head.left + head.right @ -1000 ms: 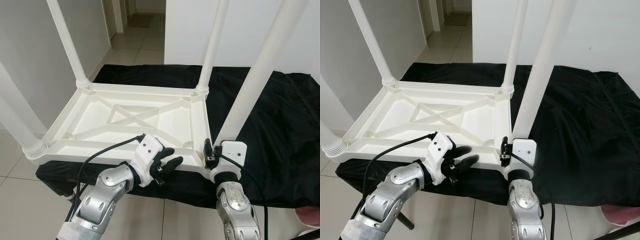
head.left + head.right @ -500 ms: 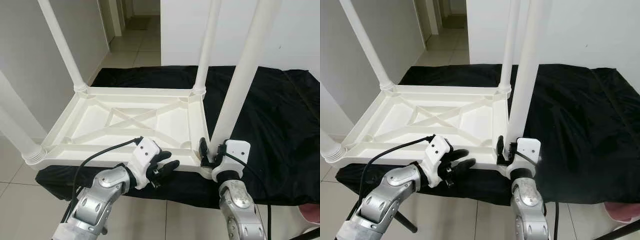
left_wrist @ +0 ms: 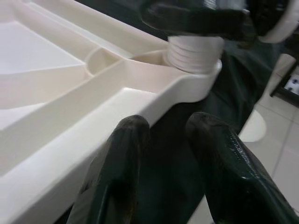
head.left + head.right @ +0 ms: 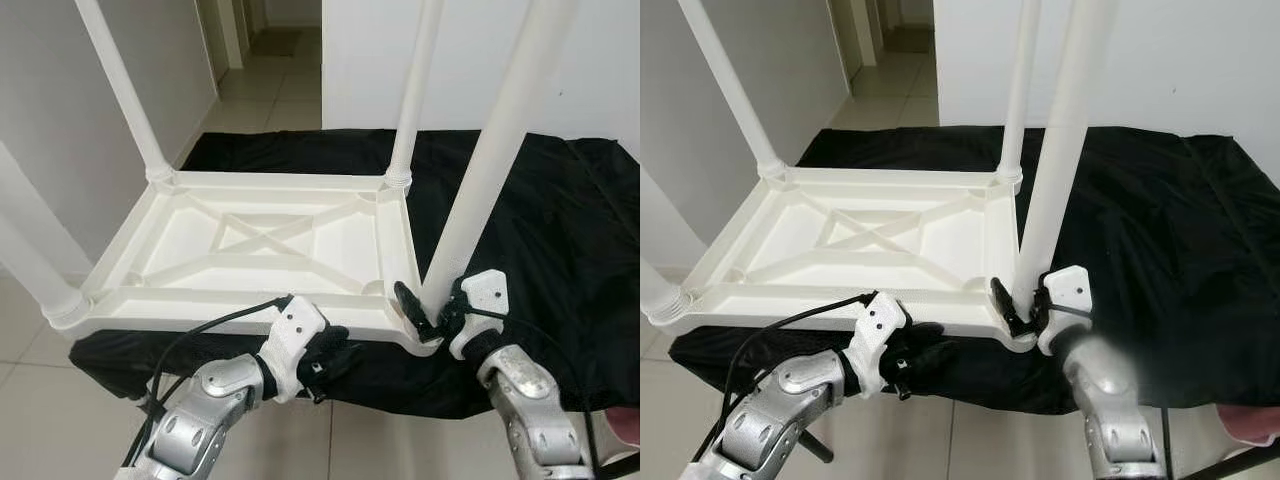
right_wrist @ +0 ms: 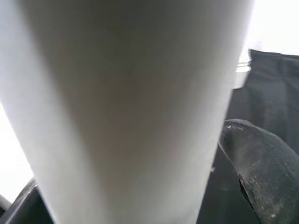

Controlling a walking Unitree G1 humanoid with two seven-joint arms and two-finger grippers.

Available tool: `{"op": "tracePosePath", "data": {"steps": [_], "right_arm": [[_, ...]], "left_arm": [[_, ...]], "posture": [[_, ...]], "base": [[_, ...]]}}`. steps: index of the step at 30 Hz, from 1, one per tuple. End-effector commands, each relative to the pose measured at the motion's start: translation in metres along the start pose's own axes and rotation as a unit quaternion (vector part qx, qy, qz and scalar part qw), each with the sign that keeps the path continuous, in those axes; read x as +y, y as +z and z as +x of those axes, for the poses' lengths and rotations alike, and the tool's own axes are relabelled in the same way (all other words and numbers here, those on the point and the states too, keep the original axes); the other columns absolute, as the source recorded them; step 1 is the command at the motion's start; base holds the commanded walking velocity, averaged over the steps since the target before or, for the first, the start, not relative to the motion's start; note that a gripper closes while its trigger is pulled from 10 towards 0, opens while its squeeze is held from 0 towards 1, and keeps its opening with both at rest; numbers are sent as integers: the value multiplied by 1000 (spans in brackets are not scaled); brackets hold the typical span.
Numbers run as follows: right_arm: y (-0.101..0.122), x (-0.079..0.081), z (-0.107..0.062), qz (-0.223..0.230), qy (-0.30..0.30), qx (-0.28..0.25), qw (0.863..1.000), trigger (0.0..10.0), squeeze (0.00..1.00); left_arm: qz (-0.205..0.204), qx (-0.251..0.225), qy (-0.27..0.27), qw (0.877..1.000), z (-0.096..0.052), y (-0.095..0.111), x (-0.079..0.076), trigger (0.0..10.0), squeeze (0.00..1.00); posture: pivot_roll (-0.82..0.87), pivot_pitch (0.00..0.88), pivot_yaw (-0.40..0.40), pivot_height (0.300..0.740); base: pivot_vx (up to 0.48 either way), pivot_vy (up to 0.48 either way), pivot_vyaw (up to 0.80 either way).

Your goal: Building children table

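My right gripper [image 4: 432,312] is open round the near table leg [image 4: 480,190], whose top is cut off; left gripper [image 4: 335,352] sits released under the upturned tabletop [image 4: 250,240] rim.

This is a home interior: pale glossy floor tiles [image 4: 270,95] run into a narrow hallway [image 4: 285,40] between plain white walls [image 4: 60,110]. A black cloth [image 4: 560,230] covers the work surface, where a white plastic children's table [image 4: 250,240] lies upside down.
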State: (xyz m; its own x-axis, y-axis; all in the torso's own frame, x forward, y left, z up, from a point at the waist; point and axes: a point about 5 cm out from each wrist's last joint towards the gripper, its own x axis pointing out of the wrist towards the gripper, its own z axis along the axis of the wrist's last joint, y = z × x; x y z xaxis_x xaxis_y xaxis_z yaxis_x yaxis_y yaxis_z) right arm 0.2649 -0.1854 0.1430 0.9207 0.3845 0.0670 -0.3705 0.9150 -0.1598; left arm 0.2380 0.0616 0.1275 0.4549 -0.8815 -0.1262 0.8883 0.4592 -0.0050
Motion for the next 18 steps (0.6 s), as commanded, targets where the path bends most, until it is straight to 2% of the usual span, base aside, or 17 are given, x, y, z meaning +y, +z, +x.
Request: {"op": "tracePosePath", "data": {"steps": [1,6,7,8,10,11,13,14,17,18], "right_arm": [[-3,-4,1,2,16,6,1000,10000,0],[-4,-6,7,-12,58,3,998,10000,0],[-4,-5,9,-11,69,2,998,9882,0],[-5,-5,11,-10,78,2,997,9765,0],[-5,-4,12,-9,86,3,996,10000,0],[-6,-2,13,-9,98,5,995,9647,0],[-7,-2,14,-9,106,6,994,9647,0],[-8,0,14,-8,119,8,993,7765,0],[-9,1,14,-8,124,8,992,7765,0],[-9,1,14,-8,132,7,991,3843,0]], "left_arm": [[2,0,4,1000,-2,0,1,10000,0],[0,-7,4,1000,-1,2,1,10000,0],[-11,-13,-2,1000,-1,3,0,10000,388],[-21,-16,-7,1000,-1,3,0,10000,1000],[-26,-18,-15,999,-1,4,-1,10000,1000],[-22,-15,-15,1000,-2,5,-2,10000,1000],[-16,-12,-14,1000,-2,5,-2,10000,1000],[7,-4,1,1000,-2,5,0,10000,0],[11,-4,3,1000,-2,5,1,10000,0],[16,-3,4,1000,-1,5,1,10000,0]], "posture": [[-82,32,61,740],[-73,17,56,740],[-71,11,57,740],[-71,11,57,740],[-71,11,57,740],[-65,5,57,740],[-65,5,57,740],[-64,1,60,740],[-64,1,60,740],[-65,3,61,740]], "base": [[0,0,0],[0,0,0],[0,0,0],[0,0,0],[0,0,0],[0,0,0],[0,0,0],[0,0,0],[0,0,0],[0,0,0]]}}
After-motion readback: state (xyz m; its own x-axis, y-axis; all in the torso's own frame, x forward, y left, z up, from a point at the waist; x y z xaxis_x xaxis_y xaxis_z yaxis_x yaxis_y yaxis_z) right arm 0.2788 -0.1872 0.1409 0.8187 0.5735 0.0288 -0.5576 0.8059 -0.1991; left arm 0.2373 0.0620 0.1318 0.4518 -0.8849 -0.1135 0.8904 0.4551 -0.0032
